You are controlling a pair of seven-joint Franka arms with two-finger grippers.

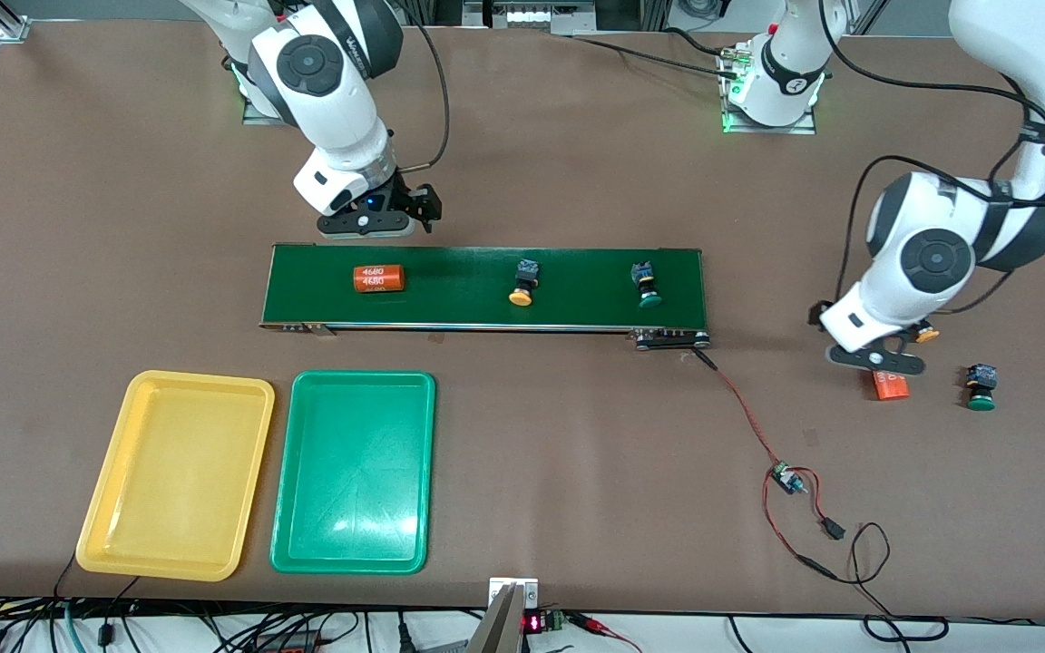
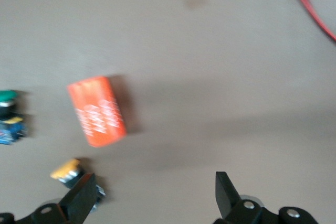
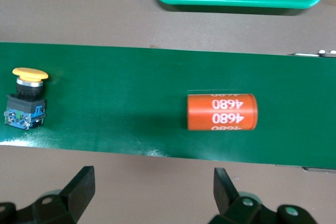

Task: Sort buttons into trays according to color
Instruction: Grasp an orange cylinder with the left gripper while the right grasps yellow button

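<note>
Four buttons still unsorted, both of my grippers empty.

Front: yellow-capped button [image 1: 523,282] and green-capped button [image 1: 645,284] lie on the belt [image 1: 577,281]; the yellow tray [image 1: 94,517] and green tray [image 1: 291,544] are bare. Left wrist: left gripper [image 2: 152,195] spread wide over the table, another yellow-capped button [image 2: 68,170] by one finger. Right wrist: right gripper [image 3: 154,195] wide beside the belt. Light, rigid; I'd pinch the square body, since round caps may slip.
</note>
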